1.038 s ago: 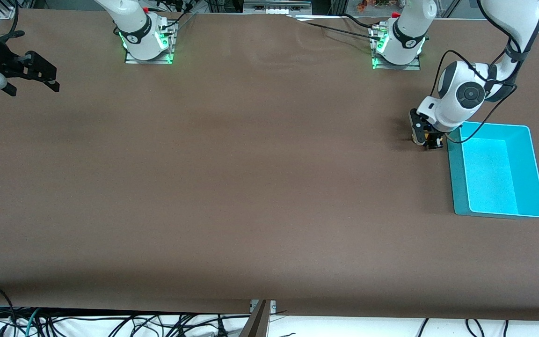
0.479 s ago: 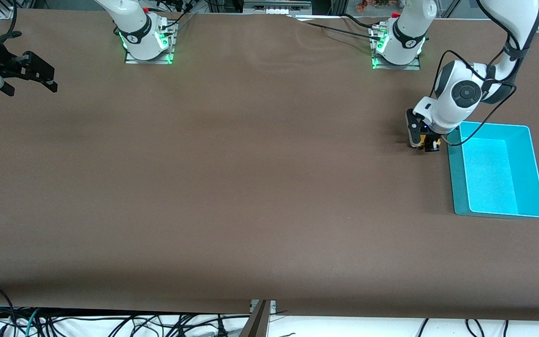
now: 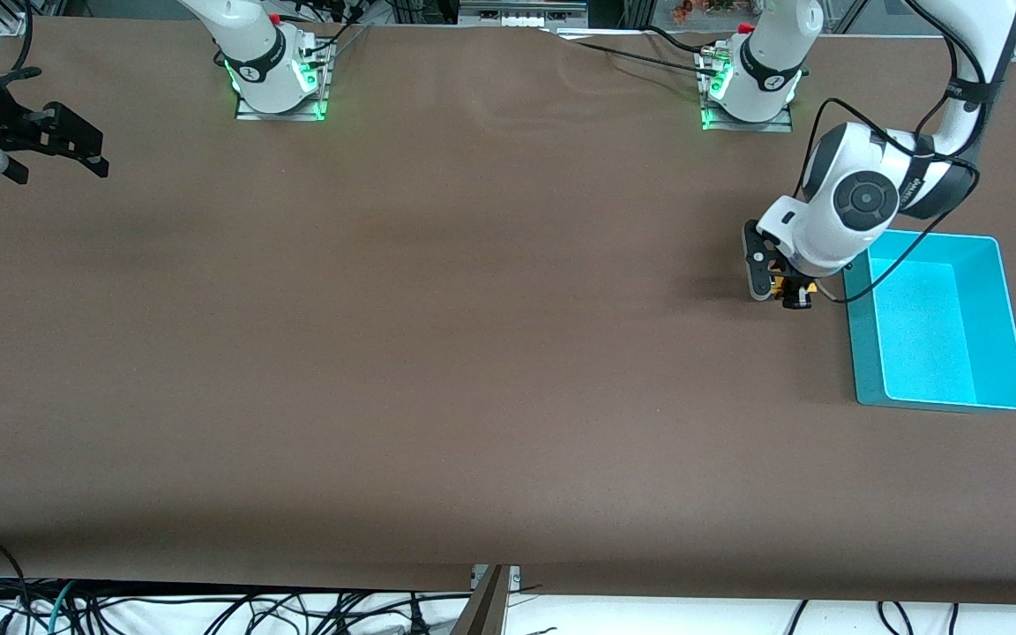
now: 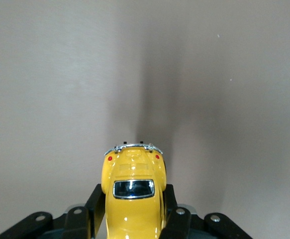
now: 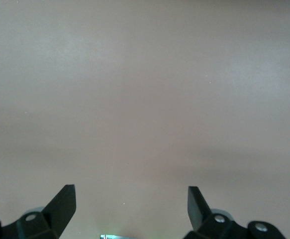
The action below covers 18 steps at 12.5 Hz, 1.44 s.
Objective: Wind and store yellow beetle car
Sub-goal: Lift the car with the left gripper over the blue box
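Midway: left gripper (image 4: 133, 219), jaws pinching the yellow beetle car (image 4: 133, 191), low over the counter (image 3: 473, 353) beside the teal bin (image 3: 861, 344); storing remains. Right gripper (image 5: 132, 204) waits, jaws spread.

**My two arms, as they look**

I see glossy white arm shells with black joint bands and a dark round cap, green lights at both bases, and black cables. The left hand (image 3: 788, 295) and right hand (image 3: 76, 145) are matte black, with silver screws.
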### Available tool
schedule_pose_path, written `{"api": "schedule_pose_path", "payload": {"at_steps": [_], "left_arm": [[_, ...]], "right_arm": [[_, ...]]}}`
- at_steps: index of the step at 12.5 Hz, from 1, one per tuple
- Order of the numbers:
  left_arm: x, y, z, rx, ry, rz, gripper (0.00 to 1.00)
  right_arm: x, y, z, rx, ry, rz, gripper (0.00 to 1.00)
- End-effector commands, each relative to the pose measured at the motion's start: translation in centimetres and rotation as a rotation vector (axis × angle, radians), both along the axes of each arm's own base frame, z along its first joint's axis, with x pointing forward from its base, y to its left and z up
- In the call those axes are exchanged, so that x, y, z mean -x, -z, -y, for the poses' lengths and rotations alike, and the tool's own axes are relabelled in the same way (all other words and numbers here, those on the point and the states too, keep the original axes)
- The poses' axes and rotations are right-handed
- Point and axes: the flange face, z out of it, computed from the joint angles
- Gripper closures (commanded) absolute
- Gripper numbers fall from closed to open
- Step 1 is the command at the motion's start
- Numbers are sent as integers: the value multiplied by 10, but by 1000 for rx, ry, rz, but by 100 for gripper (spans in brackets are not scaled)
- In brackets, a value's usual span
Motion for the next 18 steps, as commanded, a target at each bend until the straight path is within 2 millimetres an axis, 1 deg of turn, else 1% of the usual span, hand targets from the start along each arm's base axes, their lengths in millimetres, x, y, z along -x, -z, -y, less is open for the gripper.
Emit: {"api": "schedule_pose_path", "payload": {"at_steps": [1,2,3,4,5,6,7,8,9,10,11,12,13,14,17,18], "left_arm": [[-52,-37,-8,1,-9,-67,77],[-66,-52,-19,2,16,-85,77],[-77,-60,-39,4,45,-111,77],[-84,-64,-69,15,65,-128,77],[-85,-61,-99,33,87,-141,77],[-84,-52,-130,51,95,-157,77],[-82,-39,-162,74,97,-170,77],[-80,-26,-190,96,111,-167,77],[-78,-9,-217,120,128,-161,77],[-76,13,-236,133,141,-155,77],[-77,32,-248,124,149,-143,77],[-77,49,-250,130,154,-140,77],[-77,61,-250,137,155,-137,77],[-77,65,-249,139,159,-132,77],[-75,65,-260,136,144,-130,76],[-74,67,-261,137,142,-131,75]], "right_arm": [[1,-4,27,-31,57,-20,1],[5,-6,25,-53,59,-34,1],[8,-7,21,-57,69,-45,1],[8,-8,16,-55,83,-47,1],[9,-9,12,-55,108,-45,1],[10,-10,0,-51,118,-45,1],[10,-11,-3,-48,121,-43,1],[10,-11,-4,-48,121,-43,1],[10,-11,-6,-48,118,-43,1],[10,-10,-6,-48,118,-45,1],[9,-9,-6,-47,118,-46,1],[9,-9,-6,-47,118,-46,1],[9,-9,-6,-47,117,-46,1],[8,-7,-5,-42,117,-49,1],[7,-6,-6,-41,116,-49,1],[6,-6,-6,-41,116,-47,1]]}}
